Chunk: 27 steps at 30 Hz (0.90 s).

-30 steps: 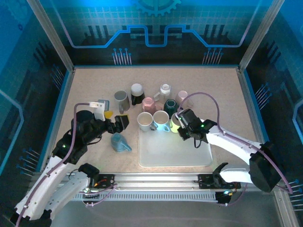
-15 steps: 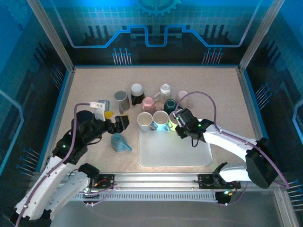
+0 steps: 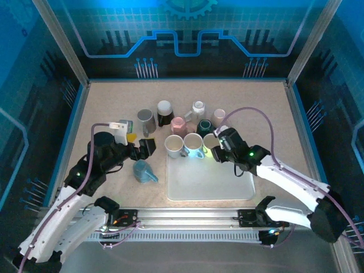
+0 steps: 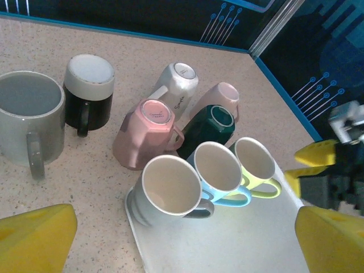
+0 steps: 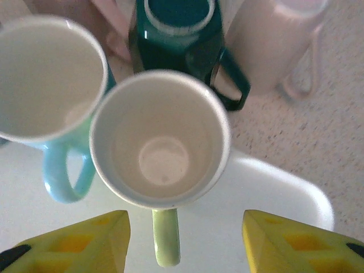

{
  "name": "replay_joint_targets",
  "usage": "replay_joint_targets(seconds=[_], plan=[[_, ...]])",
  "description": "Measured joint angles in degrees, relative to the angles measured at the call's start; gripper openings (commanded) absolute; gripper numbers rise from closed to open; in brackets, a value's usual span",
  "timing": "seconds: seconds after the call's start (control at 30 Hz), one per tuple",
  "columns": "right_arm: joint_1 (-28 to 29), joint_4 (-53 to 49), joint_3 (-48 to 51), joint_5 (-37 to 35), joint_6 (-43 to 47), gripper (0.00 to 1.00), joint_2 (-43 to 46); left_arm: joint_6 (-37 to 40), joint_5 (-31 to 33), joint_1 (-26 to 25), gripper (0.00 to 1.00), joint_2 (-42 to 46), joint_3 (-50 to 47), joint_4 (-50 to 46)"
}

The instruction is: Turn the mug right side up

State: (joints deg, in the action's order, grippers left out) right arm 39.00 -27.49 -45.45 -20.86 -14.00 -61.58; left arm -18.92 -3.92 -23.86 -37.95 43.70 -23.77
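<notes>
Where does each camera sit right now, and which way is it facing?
Top external: above and behind the arms, looking down on the table; both arms, left claw and right claw show.
Left wrist: raised, facing across the mug cluster toward the tray; its yellow fingers frame the bottom corners.
Right wrist: angled down into the lime-green mug; its yellow fingers sit at the bottom.
Shared: all three catch the lime-green mug.

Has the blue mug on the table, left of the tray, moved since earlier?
No. The blue mug lies beside the tray's left edge as before.
</notes>
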Motion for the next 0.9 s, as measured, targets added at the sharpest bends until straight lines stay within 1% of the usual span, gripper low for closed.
replay_joint_targets(seconds=[0.07,0.17,0.3,0.4,0.63,0.8,0.9], plan=[[0.0,-0.1,-0.9,-0.3,-0.4,0.59,2.4,-0.4,0.9,0.0,0.99,-1.3,0.1,-0.2],[0.0,-0.1,-2.0,-1.1,-2.1,0.58,5.4,-2.3,3.7,-0.1,0.99,-5.8,2.5,-3.0],[0.7,0.3,-2.3,-0.5,-4.2,0.58,8.1,-6.6,7.2,-0.1,0.99,-15.5,10.4,-9.1],[1.9,0.9,-2.2,0.8,-4.7,0.58,9.9,-9.4,8.3,-0.5,0.99,-22.4,17.3,-12.8],[2.3,2.6,0.7,2.9,-5.3,0.59,16.7,-8.3,10.4,-4.4,0.99,-38.2,30.5,-17.9],[2.3,2.7,4.2,2.4,-6.3,0.59,21.9,-8.0,12.2,-4.5,0.99,-47.8,38.5,-20.3],[2.3,2.7,4.7,2.0,-6.1,0.59,23.4,-6.9,12.6,-4.6,0.99,-52.6,43.2,-21.4]])
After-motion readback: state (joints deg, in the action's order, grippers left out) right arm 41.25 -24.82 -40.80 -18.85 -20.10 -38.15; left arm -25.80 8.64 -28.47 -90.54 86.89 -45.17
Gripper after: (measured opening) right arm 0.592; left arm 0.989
